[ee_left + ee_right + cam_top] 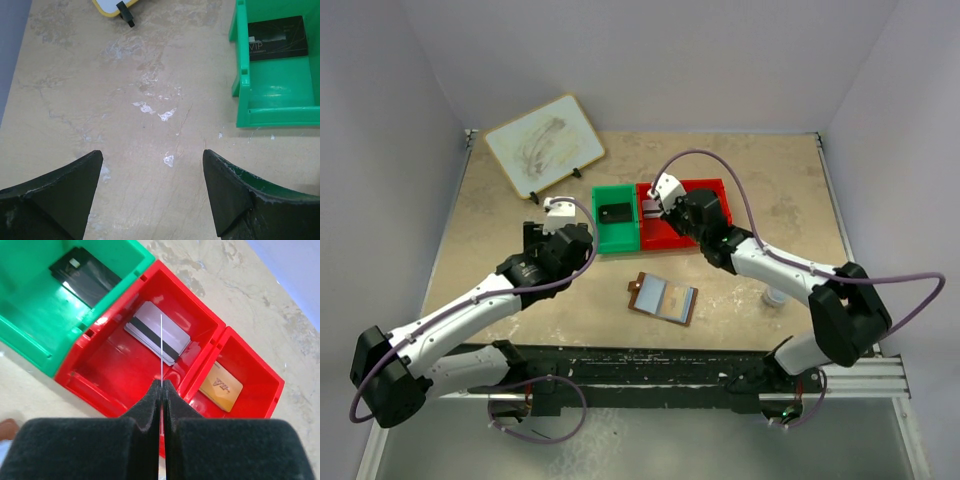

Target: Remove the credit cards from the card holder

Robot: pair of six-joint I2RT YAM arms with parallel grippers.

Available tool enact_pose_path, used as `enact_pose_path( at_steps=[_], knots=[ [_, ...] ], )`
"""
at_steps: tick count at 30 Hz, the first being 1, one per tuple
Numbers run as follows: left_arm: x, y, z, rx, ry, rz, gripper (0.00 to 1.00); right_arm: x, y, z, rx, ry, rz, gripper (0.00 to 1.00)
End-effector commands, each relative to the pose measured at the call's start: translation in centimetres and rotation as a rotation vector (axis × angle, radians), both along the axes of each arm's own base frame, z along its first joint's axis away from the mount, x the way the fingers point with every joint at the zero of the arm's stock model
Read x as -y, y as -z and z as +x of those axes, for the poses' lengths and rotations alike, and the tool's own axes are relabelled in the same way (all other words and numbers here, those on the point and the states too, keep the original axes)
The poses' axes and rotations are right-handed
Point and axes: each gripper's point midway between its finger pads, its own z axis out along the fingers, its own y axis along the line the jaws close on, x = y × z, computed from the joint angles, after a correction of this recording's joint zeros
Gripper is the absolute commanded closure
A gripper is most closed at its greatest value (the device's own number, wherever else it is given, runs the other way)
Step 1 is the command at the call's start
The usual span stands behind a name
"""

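The brown card holder (663,298) lies open on the table, its pale blue-grey panels up. My right gripper (162,385) is shut on a thin card (162,347), seen edge-on, held above the left red bin (120,360). A silver card with a black stripe (156,332) lies in that bin. A gold card (220,386) lies in the right red bin (240,385). A black card (277,37) lies in the green bin (280,90). My left gripper (152,172) is open and empty above bare table, left of the green bin.
A white board with a yellow rim (544,144) stands propped at the back left. A small white object (775,296) sits by the right arm. Grey walls close in the table on three sides.
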Motion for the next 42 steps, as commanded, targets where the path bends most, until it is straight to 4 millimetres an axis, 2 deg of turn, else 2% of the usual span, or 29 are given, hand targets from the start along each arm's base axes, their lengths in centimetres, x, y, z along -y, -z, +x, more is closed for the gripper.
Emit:
enact_pose_path(
  at_steps=[1, 3, 13, 19, 27, 30, 38, 42],
  knots=[
    [-0.1, -2.0, 0.8, 0.067, -0.02, -0.012, 0.21, -1.0, -2.4, 2.3, 0.122, -0.105, -0.05, 1.0],
    [-0.1, -2.0, 0.8, 0.07, -0.022, -0.013, 0.21, -1.5, -3.3, 3.4, 0.155, -0.131, -0.064, 1.0],
    [0.3, -1.6, 0.9, 0.048, -0.002, -0.003, 0.21, -2.4, -0.1, 7.0, 0.172, -0.177, -0.231, 1.0],
    [0.3, -1.6, 0.9, 0.044, 0.002, 0.001, 0.2, -2.5, 2.3, 7.6, 0.168, -0.234, -0.334, 1.0],
    [0.8, -1.3, 1.0, 0.03, 0.018, -0.006, 0.2, -2.5, 3.0, 9.6, 0.205, -0.231, -0.369, 1.0],
    [0.8, -1.3, 1.0, 0.029, 0.022, -0.006, 0.2, -2.1, 2.3, 10.5, 0.238, -0.187, -0.34, 1.0],
    [0.6, -1.6, 0.9, 0.038, 0.016, -0.005, 0.2, -2.4, 4.4, 10.4, 0.181, -0.233, -0.361, 0.98],
    [0.6, -1.5, 0.9, 0.034, 0.015, 0.0, 0.21, -2.3, 4.7, 11.0, 0.16, -0.187, -0.336, 0.96]
  ],
)
